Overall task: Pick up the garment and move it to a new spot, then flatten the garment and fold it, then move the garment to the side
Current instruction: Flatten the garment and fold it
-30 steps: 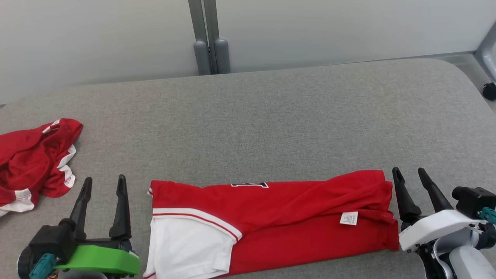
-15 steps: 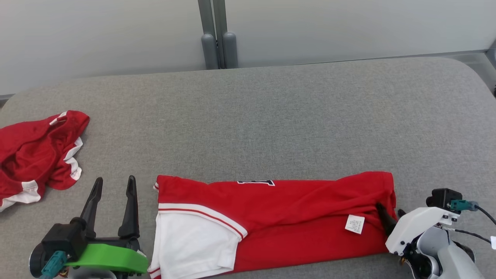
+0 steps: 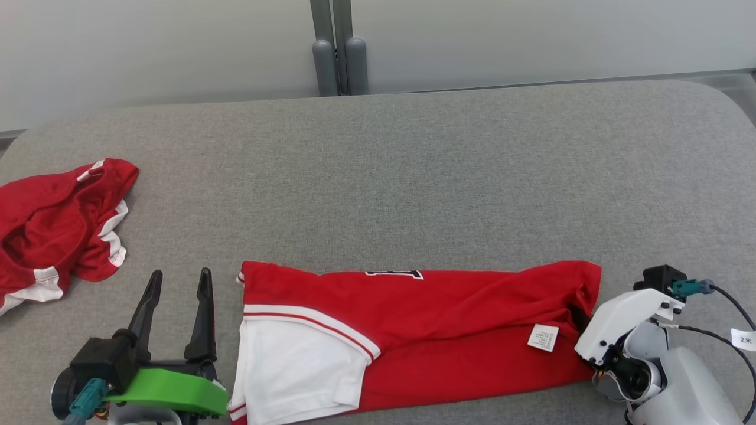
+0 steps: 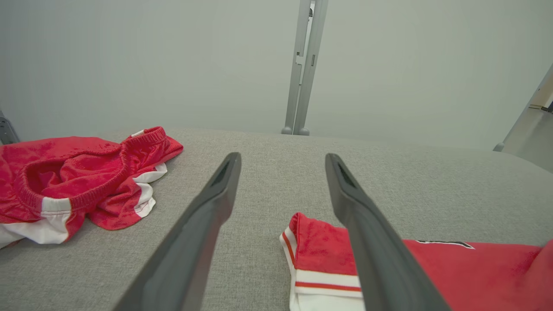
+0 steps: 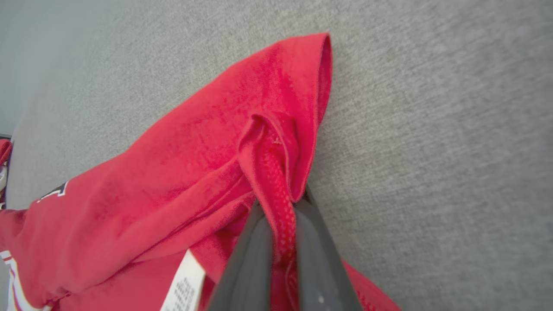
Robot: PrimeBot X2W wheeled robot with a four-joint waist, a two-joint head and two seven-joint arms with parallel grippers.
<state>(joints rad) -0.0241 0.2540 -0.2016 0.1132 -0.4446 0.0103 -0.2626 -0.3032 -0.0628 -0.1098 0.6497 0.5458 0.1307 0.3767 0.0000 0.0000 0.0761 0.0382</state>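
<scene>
shorts (image 3: 53,224): red, crumpled, far left | table (image 3: 413,177): grey cloth | post (image 3: 339,59): behind table

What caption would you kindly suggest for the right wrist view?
Right gripper shut on a pinched edge of the red jersey, over a grey upholstered surface.

Green shell (image 3: 168,391); white shell (image 3: 617,323)

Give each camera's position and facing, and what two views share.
Head view: high, looking forward and down at the grey surface; left gripper open lower left, right arm lower right.
Left wrist view: low, along its open fingers; red shorts at left.
Right wrist view: close on the right gripper, shut on the folded shirt.
Shared: all three show the folded shirt.
</scene>
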